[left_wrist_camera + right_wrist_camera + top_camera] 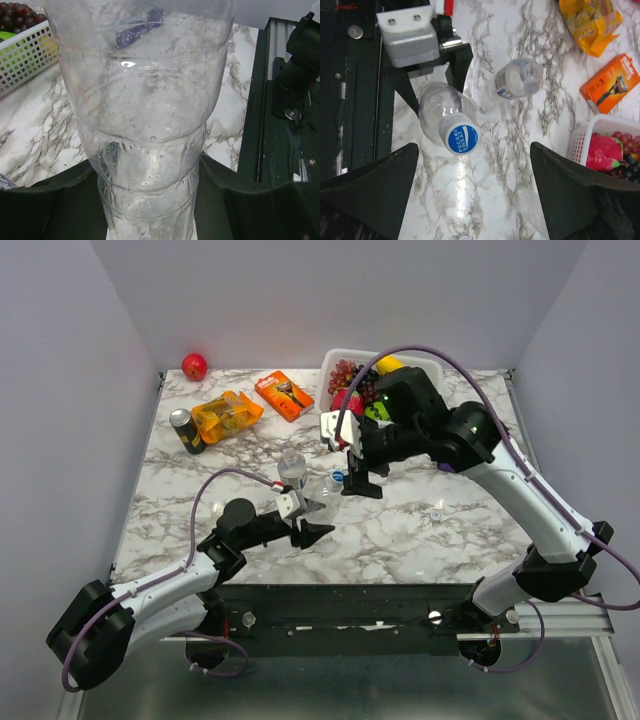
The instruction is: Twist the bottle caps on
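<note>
1. Two bottles show in the right wrist view. A capped bottle [442, 112] is held tilted in the left gripper [308, 518], its blue cap [461, 138] facing the camera. An open bottle [519, 79] stands just beside it on the marble table [485, 200], neck bare.
2. The left wrist view is filled by the capped bottle's clear wall, clamped between that gripper's dark fingers [50, 200]; the cap is out of that view.
3. The top view shows a whitish cap [437, 512], lying alone on the table well to the right of both bottles.
4. The right gripper [473, 145] hangs over the blue cap, jaws spread wide, holding nothing.
5. Behind the bottles lie a yellow packet [227, 416], an orange razor pack [284, 395], a dark can [186, 431] and a white basket [582, 145] of fruit; a red fruit [194, 366] sits at the far left corner. From above, the right arm [530, 490] covers much of the basket.
</note>
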